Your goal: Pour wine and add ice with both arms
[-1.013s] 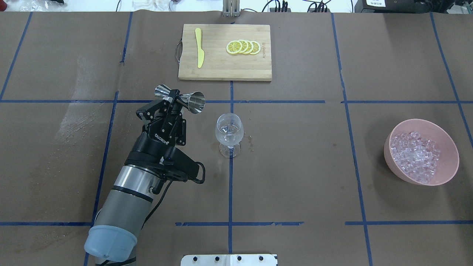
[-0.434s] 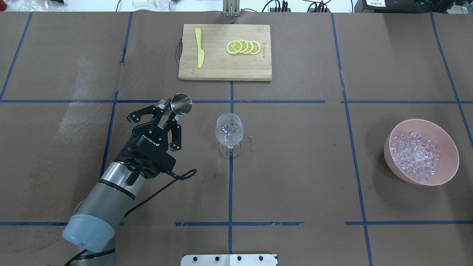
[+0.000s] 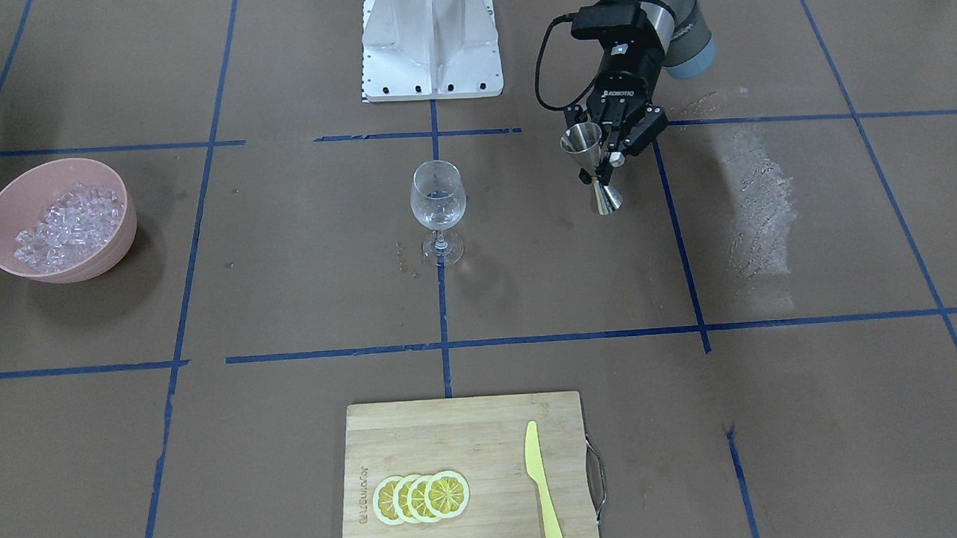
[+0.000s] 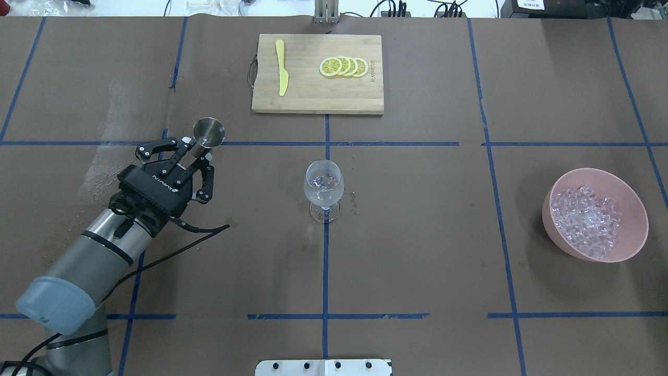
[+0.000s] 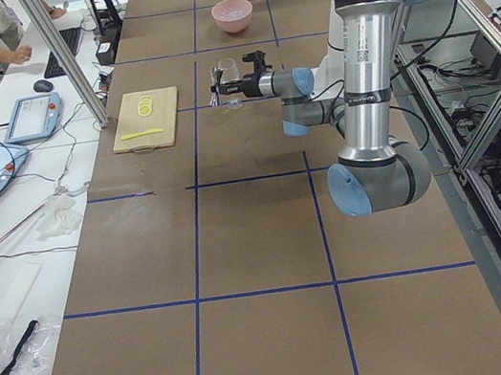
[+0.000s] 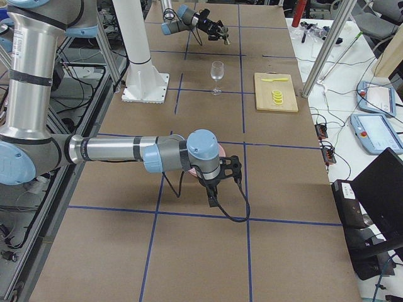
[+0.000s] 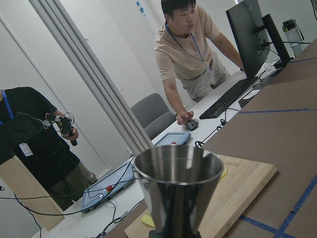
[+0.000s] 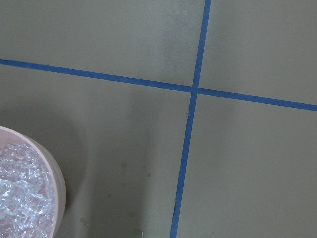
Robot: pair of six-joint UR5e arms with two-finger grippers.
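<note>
A small pool of clear wine (image 4: 322, 183) sits in the bottom of a stemmed wine glass (image 4: 324, 192). The glass stands upright at the centre of the overhead view, on a blue tape line of the brown table (image 4: 417, 235). The ice (image 4: 587, 222), a heap of small glassy cubes, fills a pink bowl (image 4: 629, 196) at the right middle of that view, well apart from the glass. Left of centre, the left gripper (image 4: 194, 152) has its two black fingers drawn in narrowly around the waist of a steel jigger (image 4: 209, 131). It holds the jigger about upright, open mouth up, to the left of the glass and not touching it. The left arm (image 4: 99, 245) slants in from the lower left corner. In the right-side view the right arm (image 6: 126, 151) stretches across the foreground. The right gripper (image 6: 219, 171) is wide open. At top centre of the overhead view lies a wooden cutting board (image 4: 317, 94) with lemon slices (image 4: 344, 67) and a yellow knife (image 4: 282, 68).
</note>
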